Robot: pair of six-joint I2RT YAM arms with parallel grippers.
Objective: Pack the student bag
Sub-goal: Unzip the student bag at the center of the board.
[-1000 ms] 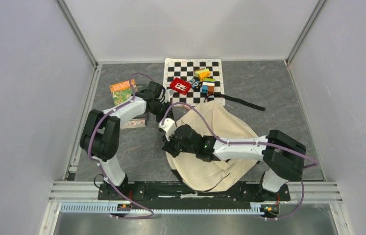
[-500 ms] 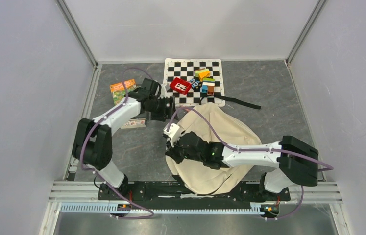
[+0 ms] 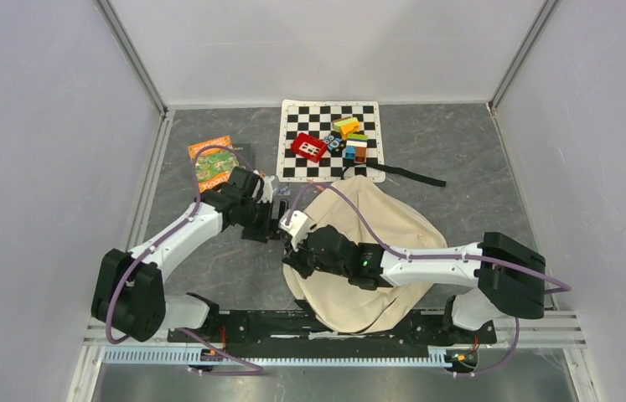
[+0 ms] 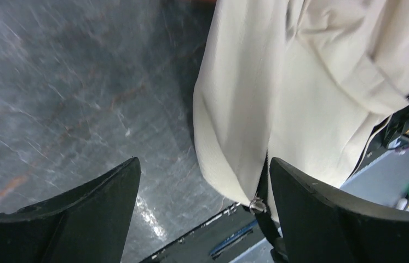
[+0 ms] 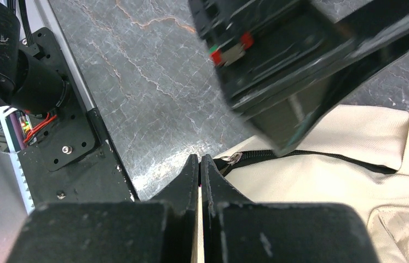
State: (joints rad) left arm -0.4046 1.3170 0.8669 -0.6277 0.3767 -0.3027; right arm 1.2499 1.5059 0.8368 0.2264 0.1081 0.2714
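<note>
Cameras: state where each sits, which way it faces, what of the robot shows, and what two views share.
Top external: above and behind the bases, looking down at the table; left arm and right arm show.
Left wrist: on the left arm, facing down at the student bag; open left gripper shows.
Right wrist: facing down at table and bag; shut right gripper shows.
Both wrist views share the bag's zipper.

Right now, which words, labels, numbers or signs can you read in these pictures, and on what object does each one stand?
No text can be read anywhere.
Orange and green book: there is printing on the cover, too small to read.
Red block: white marks, too small to read.
Student bag: no print visible.
</note>
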